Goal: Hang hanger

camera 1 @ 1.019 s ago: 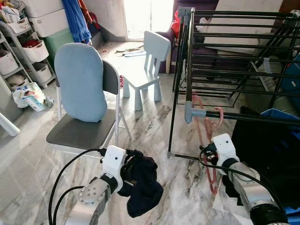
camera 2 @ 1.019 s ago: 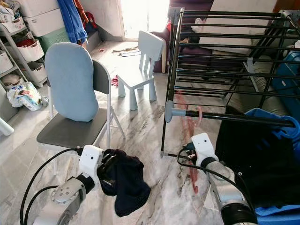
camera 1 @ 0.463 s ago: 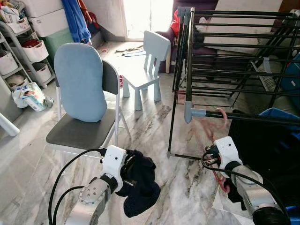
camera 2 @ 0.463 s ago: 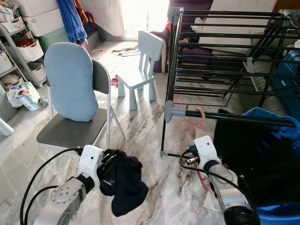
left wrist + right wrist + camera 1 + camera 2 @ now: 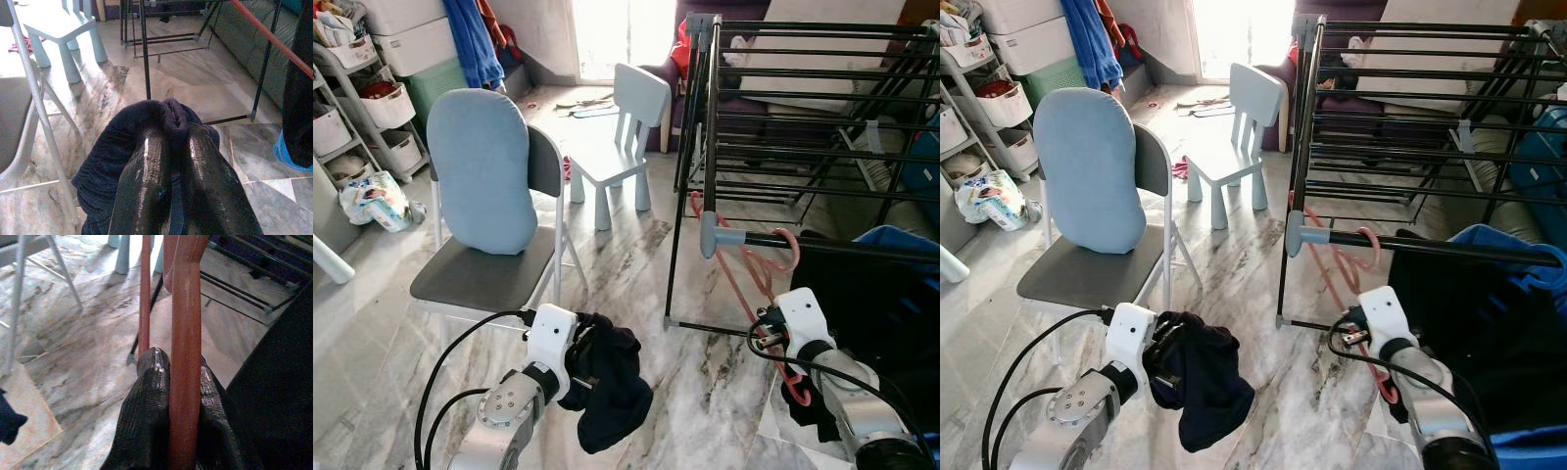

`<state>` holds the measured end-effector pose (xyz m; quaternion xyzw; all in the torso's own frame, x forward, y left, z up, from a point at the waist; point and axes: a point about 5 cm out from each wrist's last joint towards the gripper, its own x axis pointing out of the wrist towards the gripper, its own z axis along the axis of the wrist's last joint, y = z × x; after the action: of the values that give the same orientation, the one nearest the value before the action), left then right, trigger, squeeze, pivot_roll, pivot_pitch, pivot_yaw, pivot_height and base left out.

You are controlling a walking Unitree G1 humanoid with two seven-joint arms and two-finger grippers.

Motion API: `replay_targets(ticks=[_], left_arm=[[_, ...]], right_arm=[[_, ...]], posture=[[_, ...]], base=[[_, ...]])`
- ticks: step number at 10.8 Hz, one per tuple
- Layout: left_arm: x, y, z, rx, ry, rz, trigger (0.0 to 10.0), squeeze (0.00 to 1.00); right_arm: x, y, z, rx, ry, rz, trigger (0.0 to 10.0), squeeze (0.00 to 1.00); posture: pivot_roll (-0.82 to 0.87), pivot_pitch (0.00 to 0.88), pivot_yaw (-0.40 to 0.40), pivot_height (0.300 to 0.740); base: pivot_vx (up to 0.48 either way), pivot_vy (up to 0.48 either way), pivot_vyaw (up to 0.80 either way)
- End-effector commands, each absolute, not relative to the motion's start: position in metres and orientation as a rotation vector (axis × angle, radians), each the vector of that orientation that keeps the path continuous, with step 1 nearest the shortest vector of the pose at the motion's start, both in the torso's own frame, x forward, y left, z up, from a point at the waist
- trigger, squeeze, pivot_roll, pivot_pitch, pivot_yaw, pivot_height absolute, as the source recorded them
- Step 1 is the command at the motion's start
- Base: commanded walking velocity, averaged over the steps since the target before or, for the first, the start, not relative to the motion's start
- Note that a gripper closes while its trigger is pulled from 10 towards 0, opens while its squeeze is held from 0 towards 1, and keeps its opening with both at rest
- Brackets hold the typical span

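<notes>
On the near right, I see my right gripper (image 5: 183,382) pinching the pink hanger (image 5: 749,279), whose hook is in front of the drying rack (image 5: 822,245) rail just above. My left gripper (image 5: 171,161) is clamped on a dark garment (image 5: 612,387).

We see bright daylight pouring in from the far doorway (image 5: 612,34), so white there that we can't see outside. It shines on the marble floor (image 5: 626,255). The head pictures are sharp. The wrist pictures are softer, and the near fingers (image 5: 146,191) look blurry.
</notes>
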<state>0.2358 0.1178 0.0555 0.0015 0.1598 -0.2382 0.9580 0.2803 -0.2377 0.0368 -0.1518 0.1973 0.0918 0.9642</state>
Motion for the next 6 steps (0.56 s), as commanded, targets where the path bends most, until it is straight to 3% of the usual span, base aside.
replay_targets(ticks=[1,6], left_arm=[[0.239,0.118,0.060,0.015,0.308,-0.491,10.0,0.00],[0.239,0.118,0.059,0.020,0.311,-0.499,10.0,0.00]], right_arm=[[0.277,-0.248,0.037,-0.324,0.405,0.125,0.0,0.00],[0.272,-0.266,0.035,-0.297,0.452,-0.070,0.0,0.00]], posture=[[-0.11,0.000,0.037,0.740],[-0.12,0.000,0.042,0.740]], base=[[0.000,0.000,0.00],[0.000,0.000,0.00]])
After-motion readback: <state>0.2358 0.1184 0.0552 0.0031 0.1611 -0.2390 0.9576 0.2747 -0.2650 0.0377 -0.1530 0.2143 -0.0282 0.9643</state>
